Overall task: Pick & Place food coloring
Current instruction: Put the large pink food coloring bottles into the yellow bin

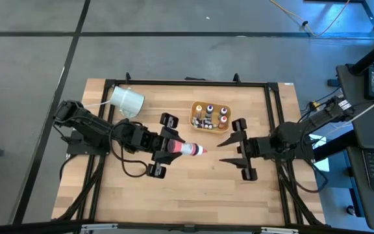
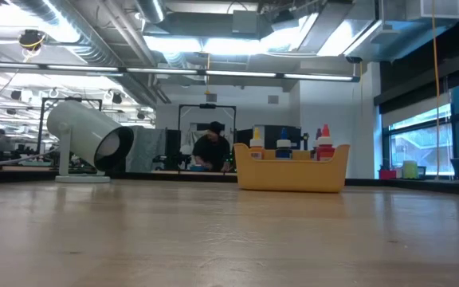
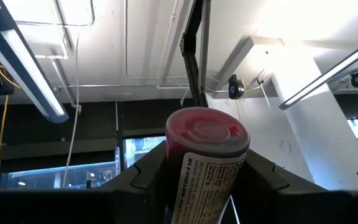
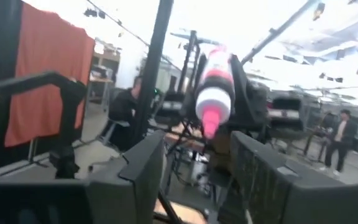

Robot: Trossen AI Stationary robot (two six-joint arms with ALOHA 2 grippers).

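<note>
My left gripper (image 1: 176,148) is shut on a food coloring bottle (image 1: 188,150) of red liquid with a white collar and a pink tip, above the table's middle. The tip points at my right gripper (image 1: 231,151), which is open a short way to the bottle's right, touching nothing. In the right wrist view the bottle (image 4: 213,84) shows beyond that gripper's spread fingers. Several more small bottles (image 1: 208,116) stand upright in the tan-orange tray (image 1: 226,107) on the table's far half. Neither gripper shows in the low view. My left gripper pinches the bottle's labelled body (image 3: 207,171) between its two fingers (image 3: 145,177). The bottle lies along the fingers, its tip (image 1: 202,151) sticking out past them toward the table's right. It is lifted clear of the table.
A large white cylinder (image 1: 127,101) sits tilted on a stand at the table's far left, also in the low view (image 2: 86,139). The tray (image 2: 292,171) sits just beyond the two grippers. A person (image 2: 211,147) sits in the room behind the table. Bare wood (image 1: 193,195) lies near the front edge.
</note>
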